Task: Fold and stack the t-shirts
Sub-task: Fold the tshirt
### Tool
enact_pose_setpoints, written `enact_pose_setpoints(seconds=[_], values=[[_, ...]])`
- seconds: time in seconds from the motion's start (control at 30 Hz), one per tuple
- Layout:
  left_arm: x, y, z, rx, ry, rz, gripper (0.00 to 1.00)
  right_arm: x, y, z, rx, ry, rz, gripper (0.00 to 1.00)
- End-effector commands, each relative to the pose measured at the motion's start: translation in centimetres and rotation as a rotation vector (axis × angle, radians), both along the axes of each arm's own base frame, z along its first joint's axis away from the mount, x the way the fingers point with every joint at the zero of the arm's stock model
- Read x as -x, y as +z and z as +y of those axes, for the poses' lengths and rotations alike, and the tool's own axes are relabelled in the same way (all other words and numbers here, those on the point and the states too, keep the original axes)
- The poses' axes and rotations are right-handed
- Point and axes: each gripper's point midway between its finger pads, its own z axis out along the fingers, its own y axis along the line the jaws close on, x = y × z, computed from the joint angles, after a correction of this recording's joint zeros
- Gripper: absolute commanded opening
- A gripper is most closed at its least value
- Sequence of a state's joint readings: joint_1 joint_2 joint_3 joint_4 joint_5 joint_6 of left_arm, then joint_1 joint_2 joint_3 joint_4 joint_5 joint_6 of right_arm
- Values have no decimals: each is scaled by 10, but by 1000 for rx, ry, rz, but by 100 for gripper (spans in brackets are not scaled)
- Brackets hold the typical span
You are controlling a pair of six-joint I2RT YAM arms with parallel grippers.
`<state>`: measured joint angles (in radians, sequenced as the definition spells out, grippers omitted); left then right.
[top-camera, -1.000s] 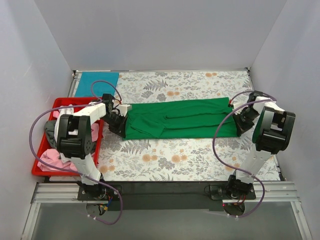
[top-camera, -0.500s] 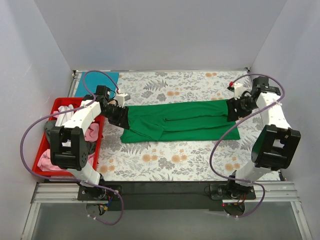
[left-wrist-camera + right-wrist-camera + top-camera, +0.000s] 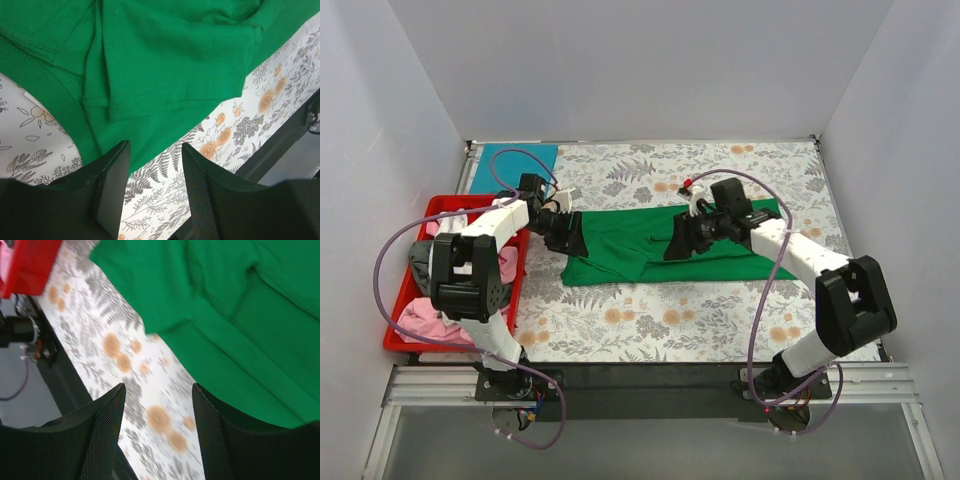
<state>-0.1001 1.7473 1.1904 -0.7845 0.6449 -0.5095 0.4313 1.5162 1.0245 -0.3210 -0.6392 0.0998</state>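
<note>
The green t-shirt (image 3: 630,240) lay across the middle of the frame on the floral table cloth (image 3: 650,310), folded lengthwise into a narrow band, its long axis running left to right and what looked like the sleeve end pointing left. The left gripper (image 3: 563,232) sat at that left end and the right gripper (image 3: 678,245) hung over the band's middle, both with fingers apart and nothing between them, placed, I judged, for a crosswise fold. A folded teal t-shirt (image 3: 515,165) lay at upper left, above the red tray (image 3: 420,346).

T-shirt (image 3: 620,243) right of tray (image 3: 405,346)
</note>
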Motion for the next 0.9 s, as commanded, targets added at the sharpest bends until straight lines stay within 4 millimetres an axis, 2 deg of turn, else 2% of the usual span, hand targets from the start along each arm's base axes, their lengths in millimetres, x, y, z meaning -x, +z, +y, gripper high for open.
enact_pose_setpoints(seconds=[0.0,0.07,0.1,0.13,0.2,0.3,0.47,0.87], values=[[-11,2,-3,15,22,-18,45,-12,24,56,-143,-63,-13,62],[-13,-2,-4,14,29,-8,45,-3,9,67,-134,-83,66,63],[-15,-1,-4,18,32,-10,45,-4,9,75,-156,-90,60,63],[-15,-2,-5,21,32,-4,45,7,1,82,-150,-77,90,63],[-17,-3,-6,26,40,1,45,15,-8,93,-150,-72,132,63],[-17,-6,-8,33,39,13,45,21,-22,100,-131,-67,179,64],[-17,-10,-8,34,40,20,46,26,-48,104,-104,-72,260,63],[-14,-16,-8,34,24,26,50,35,-76,111,-74,-73,373,61]])
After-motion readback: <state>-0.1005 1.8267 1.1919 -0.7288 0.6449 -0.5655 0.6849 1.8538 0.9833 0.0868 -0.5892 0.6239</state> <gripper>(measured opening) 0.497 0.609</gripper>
